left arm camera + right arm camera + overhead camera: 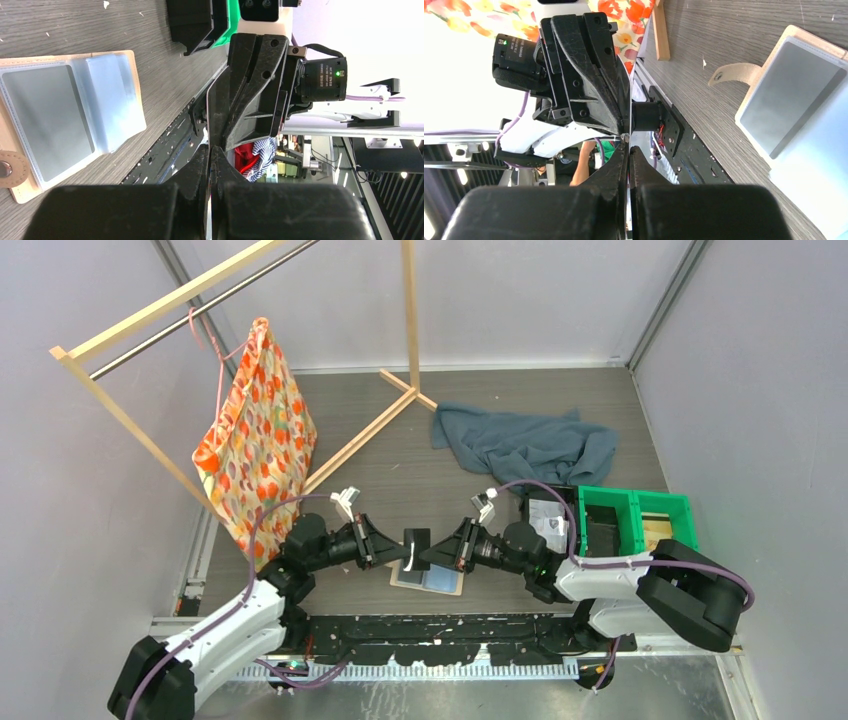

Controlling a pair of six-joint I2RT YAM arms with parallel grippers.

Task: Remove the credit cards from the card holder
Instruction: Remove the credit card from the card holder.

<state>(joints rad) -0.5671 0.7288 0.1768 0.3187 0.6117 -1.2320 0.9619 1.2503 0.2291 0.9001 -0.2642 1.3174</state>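
Note:
The tan card holder (432, 577) lies open on the table between the arms, its pale blue-grey pockets up. A dark credit card (416, 542) hangs in the air just above it, pinched at one side by my left gripper (400, 543) and at the other by my right gripper (433, 546). Both are shut on it. In the left wrist view the card (209, 117) shows edge-on between my left gripper (210, 150) and the right one, with the holder (107, 95) at left. The right wrist view shows the same card (629, 110), my right gripper (628, 148), and the holder (814, 145) with its side tab (734, 73).
A green bin (635, 520) and a black tray (548, 515) stand at the right. A grey-blue cloth (525, 440) lies at the back. A wooden rack (400, 400) with a floral bag (255, 445) stands at the back left.

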